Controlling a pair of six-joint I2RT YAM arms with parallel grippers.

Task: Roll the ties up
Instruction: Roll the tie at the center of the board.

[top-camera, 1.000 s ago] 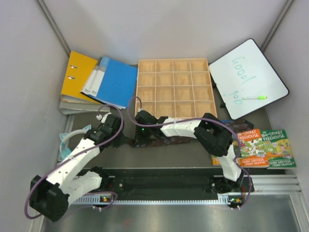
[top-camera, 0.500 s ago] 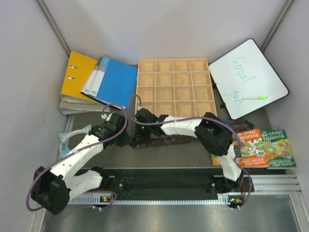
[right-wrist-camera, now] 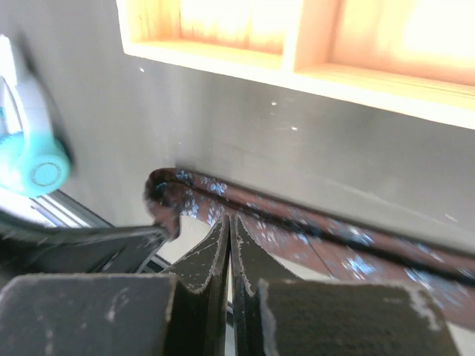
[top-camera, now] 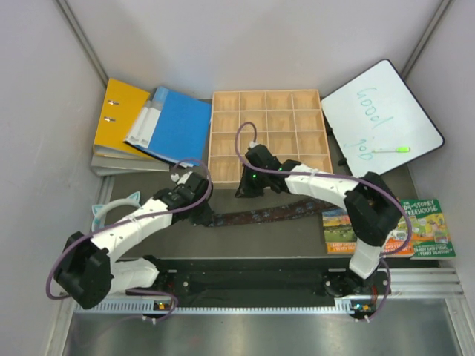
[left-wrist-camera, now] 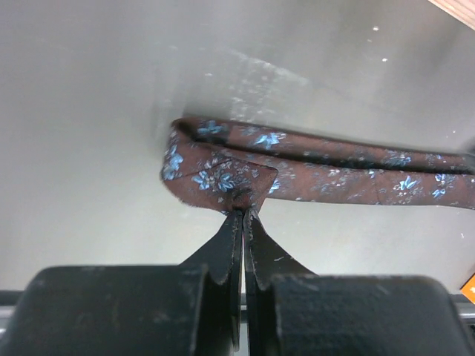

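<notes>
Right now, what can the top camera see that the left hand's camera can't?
Only the top view shows the whiteboard with its green marker, the yellow binder and the blue binder. Only the left wrist view shows tiny blue flowers on the tie and its folded end pinched in the shut left gripper. Both show the tie lying on the table.

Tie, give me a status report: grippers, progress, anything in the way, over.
Left gripper shut on tie, at its folded end. Right gripper shut, empty, by the tie. Tie mostly flat, unrolled. Wooden tray close behind.
</notes>
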